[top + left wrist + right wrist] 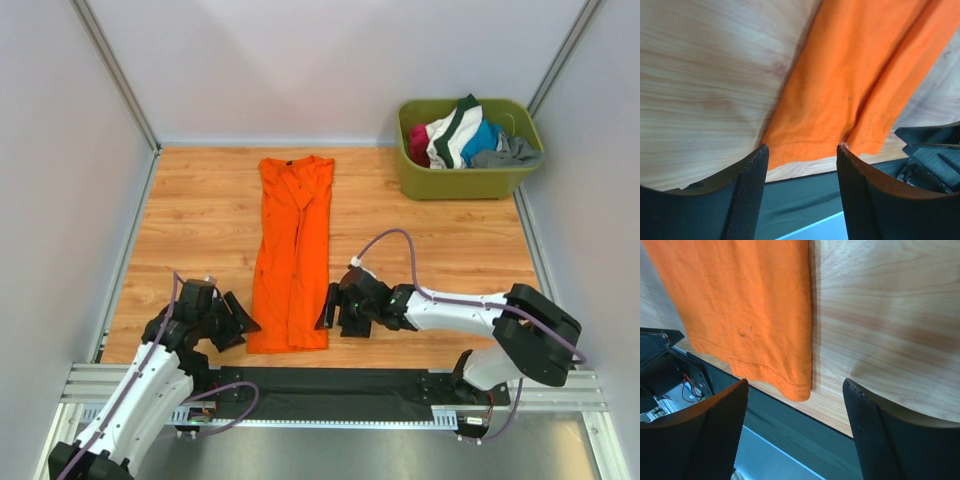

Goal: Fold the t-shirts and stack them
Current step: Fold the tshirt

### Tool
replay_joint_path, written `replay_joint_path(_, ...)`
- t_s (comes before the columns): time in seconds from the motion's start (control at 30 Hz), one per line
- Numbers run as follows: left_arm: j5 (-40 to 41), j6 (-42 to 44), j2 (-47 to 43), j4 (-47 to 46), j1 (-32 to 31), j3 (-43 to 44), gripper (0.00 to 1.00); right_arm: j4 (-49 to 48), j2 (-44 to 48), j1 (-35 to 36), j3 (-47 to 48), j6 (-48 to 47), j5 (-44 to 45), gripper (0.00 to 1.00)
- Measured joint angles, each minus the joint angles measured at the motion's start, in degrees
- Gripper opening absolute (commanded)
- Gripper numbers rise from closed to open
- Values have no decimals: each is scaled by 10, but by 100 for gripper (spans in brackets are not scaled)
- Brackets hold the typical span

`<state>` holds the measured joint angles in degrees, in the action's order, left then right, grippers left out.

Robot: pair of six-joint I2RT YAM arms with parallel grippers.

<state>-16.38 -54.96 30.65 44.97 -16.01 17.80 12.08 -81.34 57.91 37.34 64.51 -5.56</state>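
Observation:
An orange t-shirt (293, 250) lies flat on the wooden table (200, 220), folded lengthwise into a long narrow strip, collar at the far end and hem at the near edge. My left gripper (240, 325) sits just left of the hem's left corner, open, with nothing between its fingers. In the left wrist view the gripper (802, 147) frames the hem of the shirt (855, 85). My right gripper (328, 308) is beside the hem's right corner, open and empty. The right wrist view has the gripper (796, 382) just past the shirt's (750, 305) corner.
An olive-green tub (465, 180) stands at the back right, holding several bunched shirts (465, 135). A black mounting rail (330, 385) runs along the table's near edge right under the hem. White walls close in the left, back and right.

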Motion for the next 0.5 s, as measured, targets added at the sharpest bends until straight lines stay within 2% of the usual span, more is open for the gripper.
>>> replay_joint_path(0.1, 4, 0, 1, 11, -2, -8, 60, -13, -15, 2, 0, 8, -6, 67)
replay_joint_path(0.27, 0, 0, 7, 14, -20, -26, 55, -37, -35, 22, -6, 28, -16, 60)
replay_joint_path(0.33, 0, 0, 8, 12, -28, -27, 48, -44, -40, 30, -7, 34, -19, 59)
replay_joint_path(0.43, 1, 0, 17, 10, -33, -29, 45, -49, -45, 38, -7, 41, -22, 52)
replay_joint_path(0.5, 2, -1, 25, 6, -35, -29, 36, -52, -49, 40, -7, 43, -25, 49)
